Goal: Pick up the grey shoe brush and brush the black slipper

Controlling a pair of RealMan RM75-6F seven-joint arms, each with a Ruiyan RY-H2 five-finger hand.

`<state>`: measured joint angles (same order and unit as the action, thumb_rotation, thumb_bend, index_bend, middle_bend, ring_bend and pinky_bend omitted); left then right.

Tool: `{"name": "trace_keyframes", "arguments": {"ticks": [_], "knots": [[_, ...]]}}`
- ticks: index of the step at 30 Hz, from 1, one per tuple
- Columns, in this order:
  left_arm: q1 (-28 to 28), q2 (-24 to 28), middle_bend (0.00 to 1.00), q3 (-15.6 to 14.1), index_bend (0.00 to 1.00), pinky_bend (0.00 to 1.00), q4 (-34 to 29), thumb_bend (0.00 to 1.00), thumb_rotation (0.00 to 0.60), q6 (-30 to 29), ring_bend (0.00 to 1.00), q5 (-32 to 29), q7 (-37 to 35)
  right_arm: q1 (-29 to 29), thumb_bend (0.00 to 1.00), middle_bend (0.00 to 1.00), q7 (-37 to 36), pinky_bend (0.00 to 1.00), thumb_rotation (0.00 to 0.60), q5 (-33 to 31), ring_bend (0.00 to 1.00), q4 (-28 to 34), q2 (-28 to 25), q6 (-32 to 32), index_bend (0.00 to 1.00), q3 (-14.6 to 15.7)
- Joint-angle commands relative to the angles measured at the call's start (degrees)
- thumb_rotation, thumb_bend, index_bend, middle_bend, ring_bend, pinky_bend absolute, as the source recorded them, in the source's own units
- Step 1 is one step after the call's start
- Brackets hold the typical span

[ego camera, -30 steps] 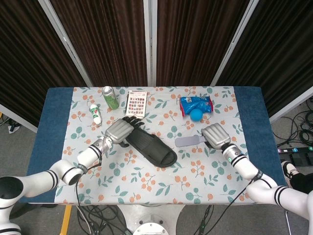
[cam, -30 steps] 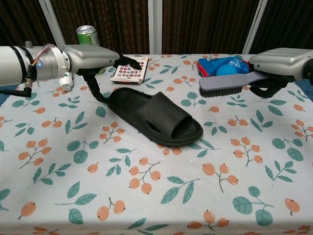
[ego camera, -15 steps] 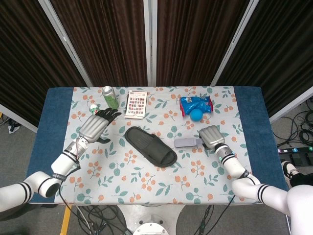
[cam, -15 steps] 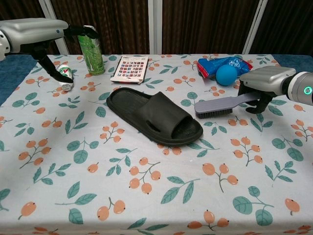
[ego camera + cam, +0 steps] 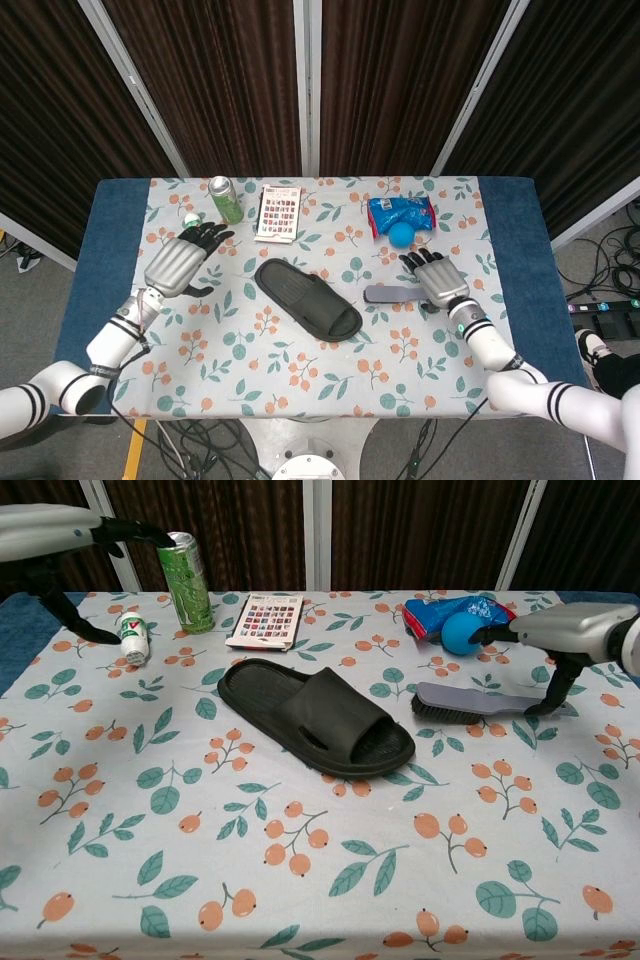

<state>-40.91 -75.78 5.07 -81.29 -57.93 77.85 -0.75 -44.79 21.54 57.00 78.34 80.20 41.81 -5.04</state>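
Grey shoe brush [image 5: 470, 702] lies under the right hand's [image 5: 437, 283] spread fingers [image 5: 556, 688], ungripped; left hand [image 5: 178, 263] open; brush could slide away toward black slipper [image 5: 318, 716] on closing

A rectangular surface under a white leaf-and-berry patterned cloth [image 5: 300, 370] with blue side strips stands on grey floor [image 5: 45, 300]. Dark ribbed curtain panels [image 5: 230, 80] in pale frames fill twelve o'clock; black cables [image 5: 610, 265] trail at three.

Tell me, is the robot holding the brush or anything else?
No. The grey brush lies on the table; the right hand is open above its handle, the left hand open too.
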Motion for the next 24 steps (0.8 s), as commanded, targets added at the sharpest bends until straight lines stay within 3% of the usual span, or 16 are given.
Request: {"name": "trace_keyframes", "arguments": {"ticks": [1,6,10,17,24], "knots": [[3.25,3.49,0.18,-0.35,0.14,0.18,-1.97,0.2,0.6,-2.73,0.1,-1.22,-0.8,5.46,0.09,0.02,-6.48,0.09,0.6,6.26,0.0,9.67,-10.15,8.21,0.0,-0.61],[10.47,7.77,0.18,-1.79,0.14,0.18,-3.39,0.2,0.6,-9.36,0.1,-3.89,-0.24,14.19,0.19,0.14,-15.23,0.14,0.6,14.05,0.01,13.36,-18.66,20.46,0.0,0.6],[16.43,9.71,0.18,-2.84,0.14,0.18,-4.15,0.19,0.6,-15.05,0.1,-6.32,1.32,20.93,0.22,0.15,-20.25,0.14,0.6,17.24,0.01,13.2,-21.71,28.53,0.0,2.44],[28.34,9.41,0.18,-5.34,0.14,0.17,-7.79,0.18,0.6,-29.64,0.1,-6.81,5.72,31.81,0.22,0.08,-23.31,0.09,0.6,19.97,0.0,13.55,-21.68,40.84,0.0,5.41],[34.6,6.33,0.18,-7.84,0.14,0.17,-9.9,0.18,0.6,-37.2,0.1,-2.6,10.59,37.39,0.22,0.08,-23.79,0.08,0.6,23.08,0.0,14.07,-19.66,47.41,0.0,6.33]]}}
